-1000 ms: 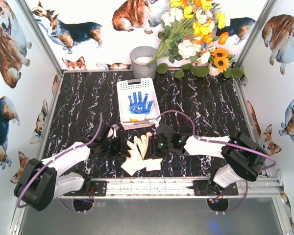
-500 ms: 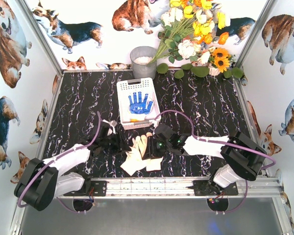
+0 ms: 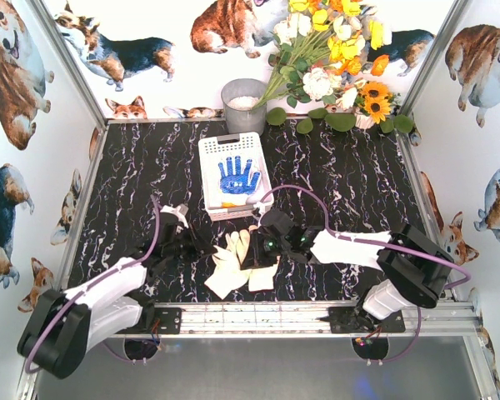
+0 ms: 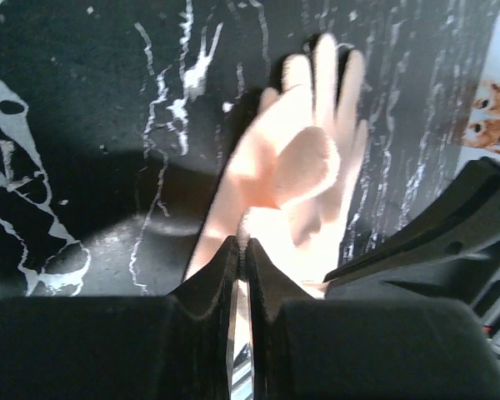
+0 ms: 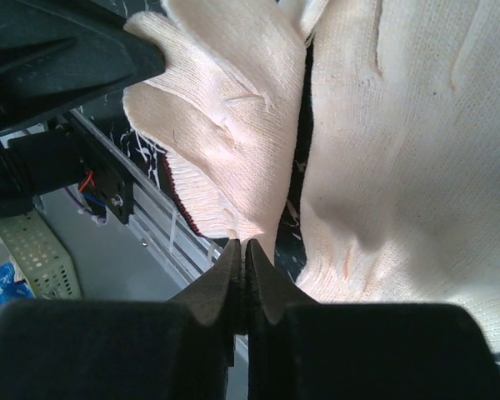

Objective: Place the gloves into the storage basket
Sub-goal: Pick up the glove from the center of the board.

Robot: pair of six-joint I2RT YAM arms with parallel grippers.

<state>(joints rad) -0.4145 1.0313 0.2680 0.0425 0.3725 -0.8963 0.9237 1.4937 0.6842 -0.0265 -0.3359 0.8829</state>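
Two white knit gloves lie side by side on the black marble table near its front edge. My left gripper [image 3: 210, 250] is shut on the left edge of the left glove [image 3: 227, 265], with knit showing between its tips [image 4: 242, 243]. From the other side, my right gripper [image 3: 248, 254] is shut on that same glove [image 5: 208, 125] near its red-trimmed cuff, tips [image 5: 246, 244] pinching the fabric. The second glove [image 5: 400, 167] lies flat just right of it. Behind them stands the white storage basket [image 3: 212, 150], holding a blue-dotted glove [image 3: 237, 176].
A round grey bucket [image 3: 244, 104] stands behind the basket, and a bunch of flowers [image 3: 333, 58] fills the back right corner. An aluminium rail [image 3: 258, 317] runs along the near edge. Printed walls close in three sides.
Both grippers have closed from part open to shut on the left glove. The left arm has drawn back a little to the left, and the glove has bunched slightly.
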